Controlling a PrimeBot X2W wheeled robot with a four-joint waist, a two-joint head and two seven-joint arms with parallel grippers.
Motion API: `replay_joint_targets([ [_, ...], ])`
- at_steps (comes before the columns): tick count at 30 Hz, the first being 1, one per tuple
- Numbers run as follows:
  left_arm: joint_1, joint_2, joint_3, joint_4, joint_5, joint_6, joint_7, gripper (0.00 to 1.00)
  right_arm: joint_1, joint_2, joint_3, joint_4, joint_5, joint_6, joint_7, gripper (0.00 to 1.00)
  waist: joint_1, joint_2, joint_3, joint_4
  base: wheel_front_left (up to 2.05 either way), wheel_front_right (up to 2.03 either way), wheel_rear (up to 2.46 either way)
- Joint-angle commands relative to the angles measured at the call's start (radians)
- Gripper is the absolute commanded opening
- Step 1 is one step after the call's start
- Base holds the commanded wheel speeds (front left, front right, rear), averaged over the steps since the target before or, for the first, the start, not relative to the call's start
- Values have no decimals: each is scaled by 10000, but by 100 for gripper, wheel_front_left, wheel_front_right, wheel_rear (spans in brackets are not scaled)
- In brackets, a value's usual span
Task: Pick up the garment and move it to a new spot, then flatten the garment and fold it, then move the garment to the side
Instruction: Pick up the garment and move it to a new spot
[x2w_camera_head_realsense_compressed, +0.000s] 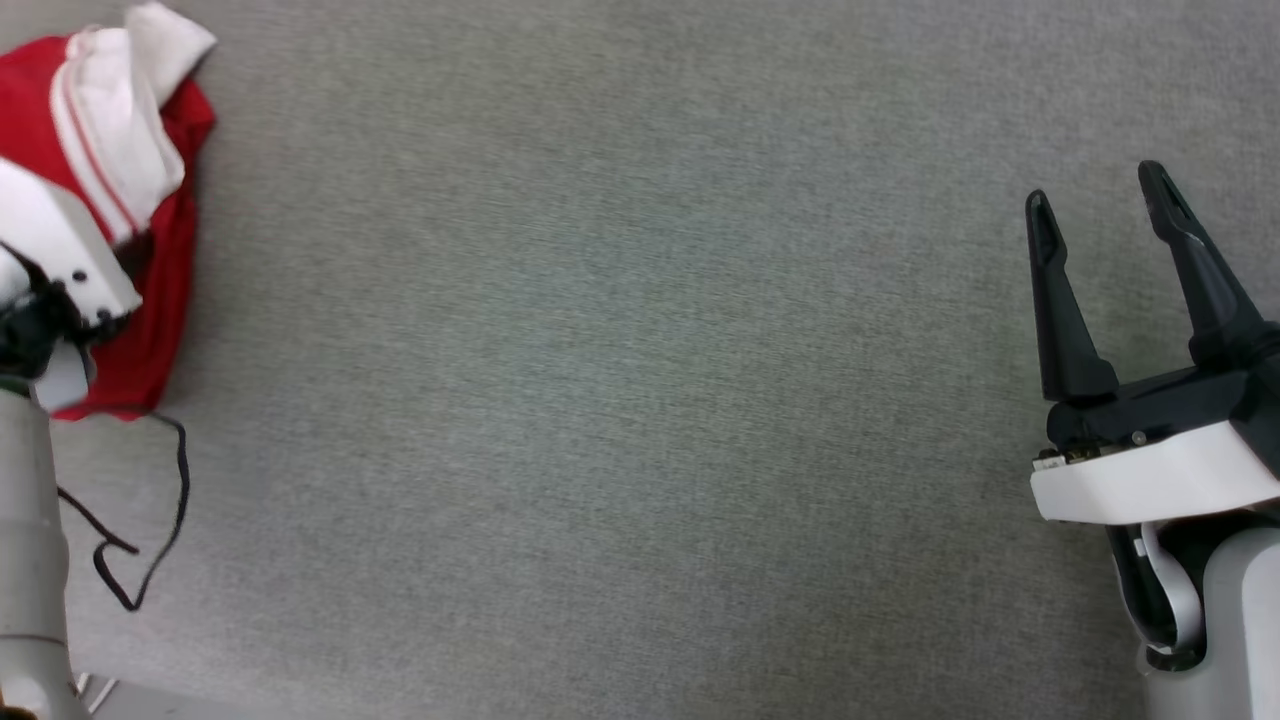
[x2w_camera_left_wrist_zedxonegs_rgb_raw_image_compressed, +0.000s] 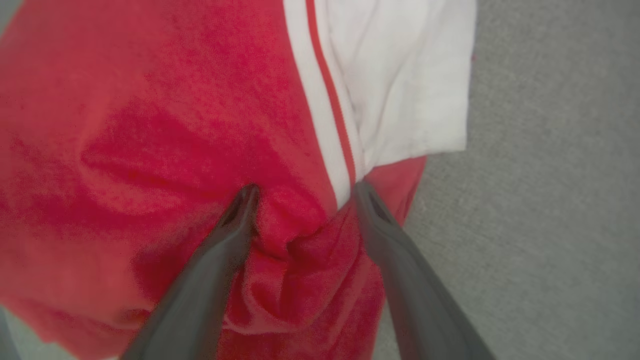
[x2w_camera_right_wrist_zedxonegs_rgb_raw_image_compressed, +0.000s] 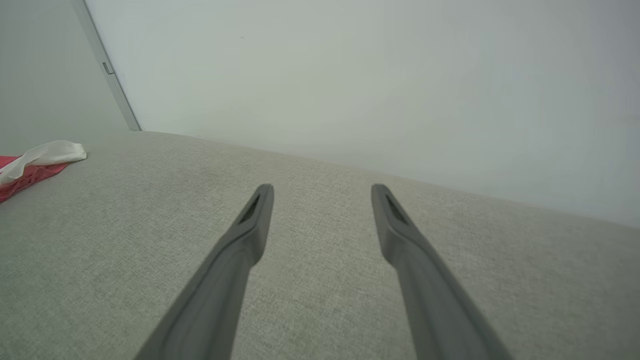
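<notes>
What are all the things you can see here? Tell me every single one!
garment: one, red with a white sleeve and red-and-white stripes, crumpled at the far left of the surface
cord: one, black and thin, looping on the surface just below the garment
surface: one, grey woven fabric, under everything
wall: one, pale white, behind the surface's far edge
left forearm: one, pale, at the head view's lower left edge
left gripper: one, dark fingers spread open, tips pressed into the garment with a red fold between them
right gripper: one, black fingers open, above bare surface at the right, holding nothing
</notes>
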Motion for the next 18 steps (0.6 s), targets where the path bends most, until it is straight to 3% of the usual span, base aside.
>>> replay_joint_targets([
  [1,292,-14,160,261,-209,149,402,100,-226,39,-6,44,73,-7,-91,100,-3,0,346,-345,0,0,0],
  [5,879,-222,456,766,-606,451,1047,100,-259,63,-2,164,111,-7,-184,100,-3,0,382,-447,0,0,0],
  [6,1017,-223,470,798,-631,495,1049,94,-263,67,-11,182,112,-7,-189,100,-3,0,372,-452,0,0,0],
  [7,1145,-259,517,814,-694,542,1022,46,-260,73,-24,196,113,-7,-201,100,-3,0,358,-451,0,0,0],
  [9,1246,-322,554,759,-704,586,849,0,-223,80,-74,232,116,-7,-206,100,-3,0,282,-409,0,0,0],
  [13,1054,-166,464,313,-428,555,-198,0,-118,83,-88,315,102,-7,-177,100,-3,0,-33,-276,0,0,0],
  [18,691,149,268,-235,199,623,-2248,0,98,162,-65,512,153,-7,-266,100,-3,0,-819,-121,0,0,0],
])
